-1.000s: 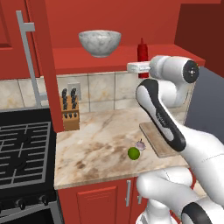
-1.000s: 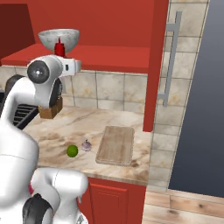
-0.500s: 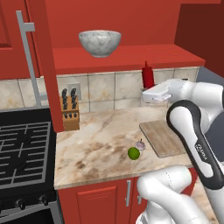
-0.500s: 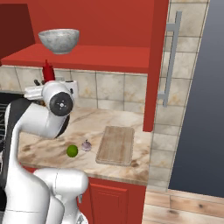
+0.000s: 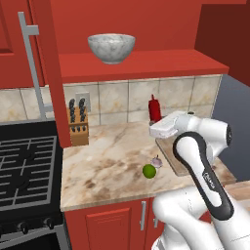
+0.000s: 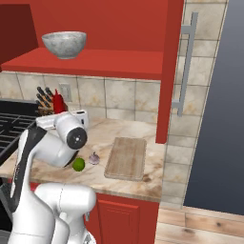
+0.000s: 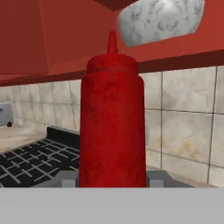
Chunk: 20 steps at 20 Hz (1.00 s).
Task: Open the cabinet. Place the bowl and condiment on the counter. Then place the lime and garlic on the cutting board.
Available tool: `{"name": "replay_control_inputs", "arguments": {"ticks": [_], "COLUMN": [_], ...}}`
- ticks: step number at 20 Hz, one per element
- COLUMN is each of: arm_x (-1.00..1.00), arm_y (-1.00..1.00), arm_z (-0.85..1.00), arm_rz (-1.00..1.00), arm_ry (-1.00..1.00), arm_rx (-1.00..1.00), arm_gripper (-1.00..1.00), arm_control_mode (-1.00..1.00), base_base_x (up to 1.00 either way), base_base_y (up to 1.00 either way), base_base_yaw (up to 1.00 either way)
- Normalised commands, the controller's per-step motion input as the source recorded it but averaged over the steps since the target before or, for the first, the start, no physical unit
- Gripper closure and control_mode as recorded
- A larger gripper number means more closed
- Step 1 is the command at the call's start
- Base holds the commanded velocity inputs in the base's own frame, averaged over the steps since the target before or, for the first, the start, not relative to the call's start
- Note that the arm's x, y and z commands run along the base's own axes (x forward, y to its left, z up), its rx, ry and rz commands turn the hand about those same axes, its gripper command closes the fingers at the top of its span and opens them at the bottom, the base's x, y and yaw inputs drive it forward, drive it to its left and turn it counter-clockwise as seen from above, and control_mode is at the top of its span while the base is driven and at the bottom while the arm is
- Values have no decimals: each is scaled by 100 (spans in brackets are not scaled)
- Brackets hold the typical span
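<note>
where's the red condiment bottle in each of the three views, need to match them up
Left base view: the condiment stands right of centre, against the tiled wall just above the white hand.
Right base view: the bottle is at the left, beside the knife block, behind the white arm.
Hand view: it rises huge through the centre, between the gripper's finger tips.
Shared landmark: the marbled bowl on the cabinet shelf, above the bottle in every view.

Counter (image 5: 107, 166): lime (image 5: 149, 171), garlic (image 5: 156, 161), cutting board (image 6: 127, 157); shelf (image 5: 146, 66): bowl (image 5: 111, 48)
</note>
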Motion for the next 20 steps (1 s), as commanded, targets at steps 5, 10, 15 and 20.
{"name": "replay_control_inputs", "arguments": {"ticks": [5,10,15,20], "arm_x": [75,98,88,78], "arm_y": [0,0,0,0], "arm_z": [-69,-44,-25,-64], "arm_rz": [0,0,9,20], "arm_ry": [1,3,1,0], "arm_rx": [5,3,0,-1], "arm_gripper": [100,100,100,100], "arm_control_mode": [-100,-100,-100,-100], "base_base_x": [0,0,0,0], "base_base_y": [0,0,0,0], "base_base_yaw": [0,0,0,0]}}
